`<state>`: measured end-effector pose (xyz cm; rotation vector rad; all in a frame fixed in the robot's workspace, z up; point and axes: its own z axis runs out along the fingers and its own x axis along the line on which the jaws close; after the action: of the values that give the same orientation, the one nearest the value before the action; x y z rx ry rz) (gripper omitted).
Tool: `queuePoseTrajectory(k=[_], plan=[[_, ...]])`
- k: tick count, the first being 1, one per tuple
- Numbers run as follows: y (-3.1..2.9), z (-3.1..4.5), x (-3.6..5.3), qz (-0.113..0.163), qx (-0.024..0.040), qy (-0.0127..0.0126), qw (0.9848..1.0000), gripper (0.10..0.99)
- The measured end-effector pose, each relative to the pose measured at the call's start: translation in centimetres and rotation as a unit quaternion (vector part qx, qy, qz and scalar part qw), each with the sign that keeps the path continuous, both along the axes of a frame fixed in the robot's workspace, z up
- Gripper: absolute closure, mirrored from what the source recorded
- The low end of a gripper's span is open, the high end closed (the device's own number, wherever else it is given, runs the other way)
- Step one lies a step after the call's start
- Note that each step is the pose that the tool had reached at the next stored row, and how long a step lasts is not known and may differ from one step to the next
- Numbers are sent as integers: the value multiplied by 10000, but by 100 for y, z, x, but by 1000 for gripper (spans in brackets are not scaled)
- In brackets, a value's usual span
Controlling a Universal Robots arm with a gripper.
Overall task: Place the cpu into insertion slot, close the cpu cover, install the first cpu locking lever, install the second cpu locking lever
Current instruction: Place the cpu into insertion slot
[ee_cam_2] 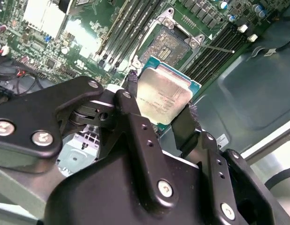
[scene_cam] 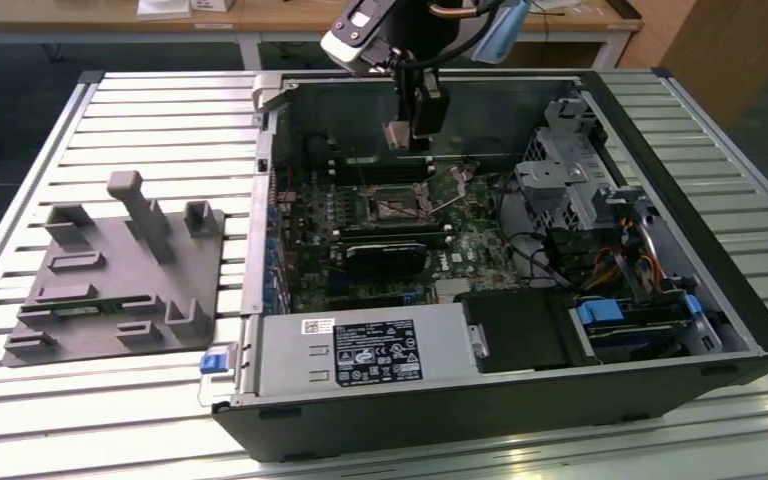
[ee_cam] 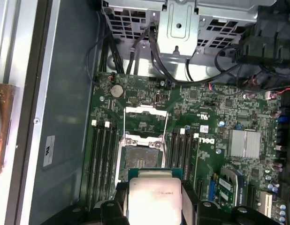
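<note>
cpu [ee_cam_2: 164, 96]: held in the air, gripped by two opposite edges, metal top towards both wrist views.
claw [scene_cam: 414, 132]: clamped on the cpu, hanging over the open computer case [scene_cam: 491, 410].
insertion slot [ee_cam: 140, 161]: beneath the claw, bare, contact field exposed; chip not touching it.
cpu cover [ee_cam: 144, 108]: swung up open, on the far side of the slot from the claw.
locking lever [ee_cam_2: 215, 48]: thin wire rod, released, angled off beside the socket.
progress: early, by my reading. pickup done; seating, cover and both levers left.
surface: case lies on its side on a slatted metal table [scene_cam: 117, 110]; grey fixture plate [scene_cam: 117, 270] well apart from the claw, towards the exterior view's left.
room: wooden bench [scene_cam: 277, 15] behind the claw, dark floor.
</note>
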<state>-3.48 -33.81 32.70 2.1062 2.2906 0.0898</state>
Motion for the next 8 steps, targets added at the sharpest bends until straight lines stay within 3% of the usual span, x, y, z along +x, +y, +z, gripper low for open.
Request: queuePoseTrajectory(k=[8], plan=[[4,-107,0,-5,-15,29,10000,545]])
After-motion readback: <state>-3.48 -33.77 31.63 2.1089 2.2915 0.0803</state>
